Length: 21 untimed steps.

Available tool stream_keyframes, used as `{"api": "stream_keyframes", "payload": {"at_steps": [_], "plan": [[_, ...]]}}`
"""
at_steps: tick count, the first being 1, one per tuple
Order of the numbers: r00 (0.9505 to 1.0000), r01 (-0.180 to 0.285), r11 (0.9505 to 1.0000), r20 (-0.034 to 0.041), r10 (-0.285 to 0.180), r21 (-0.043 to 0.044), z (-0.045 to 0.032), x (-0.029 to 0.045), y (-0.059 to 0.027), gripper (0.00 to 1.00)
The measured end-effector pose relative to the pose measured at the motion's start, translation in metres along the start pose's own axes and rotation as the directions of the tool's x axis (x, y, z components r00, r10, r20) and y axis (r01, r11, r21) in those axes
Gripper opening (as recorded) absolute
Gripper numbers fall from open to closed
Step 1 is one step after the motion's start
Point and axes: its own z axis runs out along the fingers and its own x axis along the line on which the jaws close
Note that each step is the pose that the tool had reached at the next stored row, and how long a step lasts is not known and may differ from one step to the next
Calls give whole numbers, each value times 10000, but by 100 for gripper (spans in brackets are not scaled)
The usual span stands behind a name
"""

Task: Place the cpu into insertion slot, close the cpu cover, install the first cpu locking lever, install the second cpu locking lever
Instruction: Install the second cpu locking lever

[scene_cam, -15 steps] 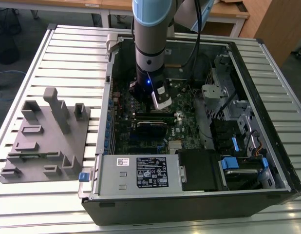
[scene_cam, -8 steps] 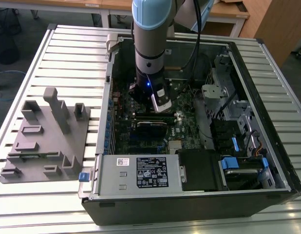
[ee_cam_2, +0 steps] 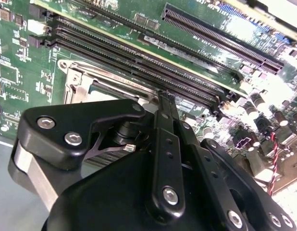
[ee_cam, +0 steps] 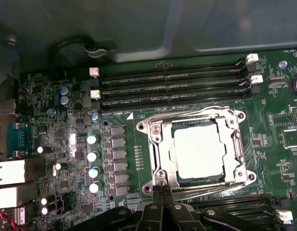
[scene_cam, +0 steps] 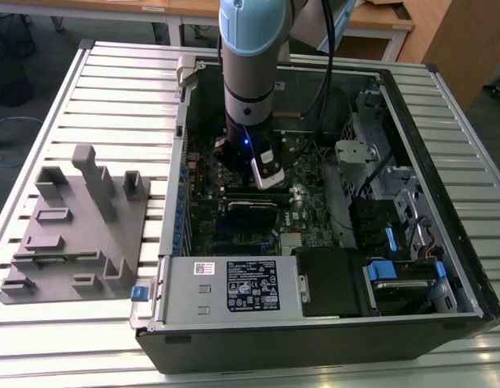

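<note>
Already the cpu (ee_cam: 196, 152) sits in the slot (ee_cam: 164, 159), cover (ee_cam: 237, 144) down around it. The claw (ee_cam: 163, 195) looks pinched narrow at the socket's edge; a slipping lever (ee_cam: 187, 115) could spring up.

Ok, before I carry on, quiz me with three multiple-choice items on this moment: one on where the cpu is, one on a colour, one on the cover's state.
1. Where is the cpu?
A. on the grey holder outside the case
B. seated in the insertion slot
C. held above the board

2. What colour is the circuit board?
A. green
B. red
C. white

3. How does the cpu cover lie?
A. standing upright
B. removed from the board
C. down around the cpu

Answers: 1 B, the first wrist view shows its silver top inside the socket. 2 A, green in both wrist views. 3 C, its frame lies flat, the chip showing through its window.
</note>
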Motion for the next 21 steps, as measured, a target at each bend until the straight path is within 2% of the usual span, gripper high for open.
{"api": "stream_keyframes", "payload": {"at_steps": [2, 10, 16, 21], "plan": [[10000, -4, 10000, -8, 4, -71, 0, -1, -9, 10], [10000, -9, 9999, -21, 8, -156, 8, 1, -44, 10], [10000, -14, 9996, -35, 13, -290, 17, 16, -65, 10], [10000, -18, 9995, -40, 17, -316, 14, 25, -79, 10]]}}
